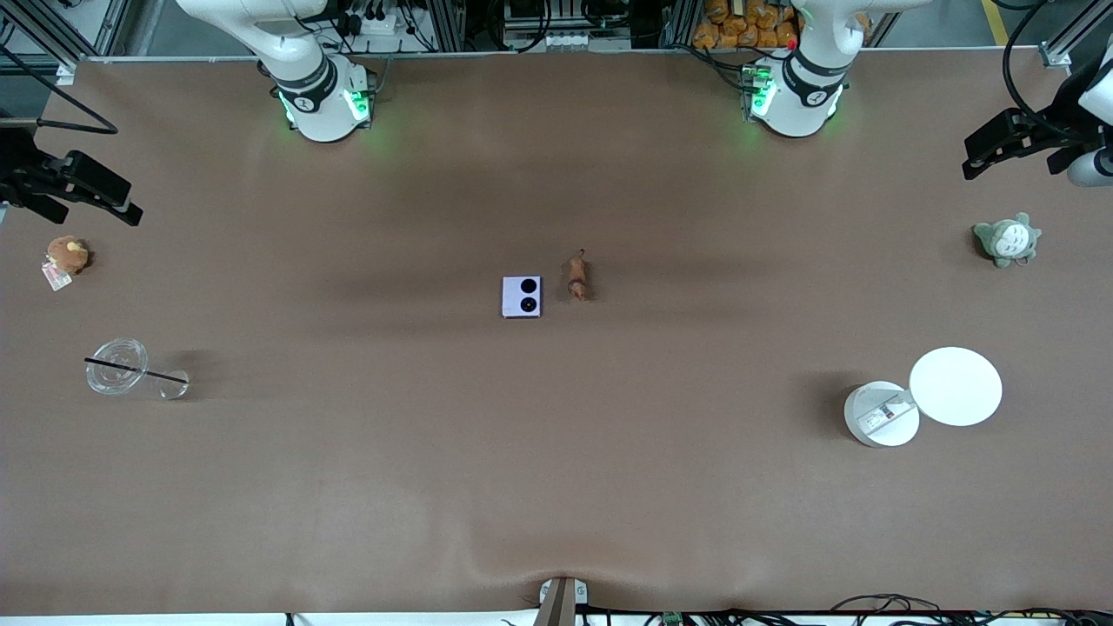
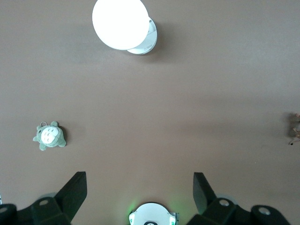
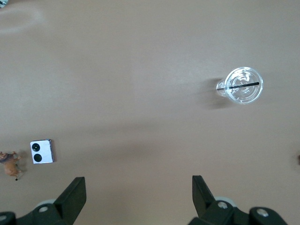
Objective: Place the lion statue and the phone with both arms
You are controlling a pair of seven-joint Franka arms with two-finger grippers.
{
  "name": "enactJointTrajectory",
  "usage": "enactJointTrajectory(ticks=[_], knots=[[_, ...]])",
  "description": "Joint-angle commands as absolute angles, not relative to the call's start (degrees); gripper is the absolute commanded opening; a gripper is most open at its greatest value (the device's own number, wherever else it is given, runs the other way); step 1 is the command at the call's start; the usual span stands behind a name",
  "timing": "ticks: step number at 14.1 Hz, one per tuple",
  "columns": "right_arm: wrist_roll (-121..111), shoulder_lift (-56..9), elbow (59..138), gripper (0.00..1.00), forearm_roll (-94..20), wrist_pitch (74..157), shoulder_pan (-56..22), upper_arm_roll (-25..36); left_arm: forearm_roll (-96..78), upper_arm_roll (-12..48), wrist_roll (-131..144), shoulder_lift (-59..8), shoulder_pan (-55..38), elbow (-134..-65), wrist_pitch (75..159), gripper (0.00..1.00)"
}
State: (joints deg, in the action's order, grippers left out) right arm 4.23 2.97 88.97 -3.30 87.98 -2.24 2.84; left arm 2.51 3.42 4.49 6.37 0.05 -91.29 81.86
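Two white Franka arms are rising from rounded white bases along the table's upper edge, the left arm's base (image 1: 793,97) and the right arm's base (image 1: 323,103) each glowing green at the sides, black bands ringing the joints. The left gripper (image 2: 139,192) is showing matte black angular fingers (image 2: 75,190) with silver screws; the right gripper (image 3: 138,194) is looking identical, black fingers (image 3: 74,193), screws glinting.

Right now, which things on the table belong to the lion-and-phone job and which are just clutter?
Job:
- lion statue, mid-table
- phone, beside the lion statue
- left gripper, open, waiting over the left arm's end
- right gripper, open, over the right arm's end

Clutter:
- grey-green plush
- brown plush
- clear cup with straw
- white lamp
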Motion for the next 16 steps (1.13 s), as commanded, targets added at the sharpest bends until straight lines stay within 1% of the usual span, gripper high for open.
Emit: enactJointTrajectory(ticks=[1,4,7,8,14,16], knots=[[0.3,2.2,87.19,1.0,-0.72,86.84,-1.94,2.9,2.37,3.43,3.52,5.27,0.35,-89.65,80.42,1.0],[0.35,2.2,87.19,1.0,-0.62,86.84,-2.02,2.9,2.46,3.43,3.6,4.32,0.35,-88.25,80.42,1.0],[0.26,2.29,87.19,1.0,-0.53,85.53,-1.85,2.9,2.72,3.78,4.57,1.77,-0.44,-83.86,79.46,1.0],[0.26,2.29,87.19,1.0,-0.53,84.91,-1.85,2.9,2.72,4.04,4.74,0.89,-0.53,-83.5,78.93,1.0],[0.35,2.29,87.19,1.0,-0.53,84.81,-1.85,2.9,1.58,4.48,5.0,0.62,-0.08,-83.76,78.93,1.0],[0.09,2.29,87.19,1.0,-0.53,84.81,-1.76,2.9,1.76,4.57,8.59,-2.09,-0.7,-83.41,79.01,1.0]])
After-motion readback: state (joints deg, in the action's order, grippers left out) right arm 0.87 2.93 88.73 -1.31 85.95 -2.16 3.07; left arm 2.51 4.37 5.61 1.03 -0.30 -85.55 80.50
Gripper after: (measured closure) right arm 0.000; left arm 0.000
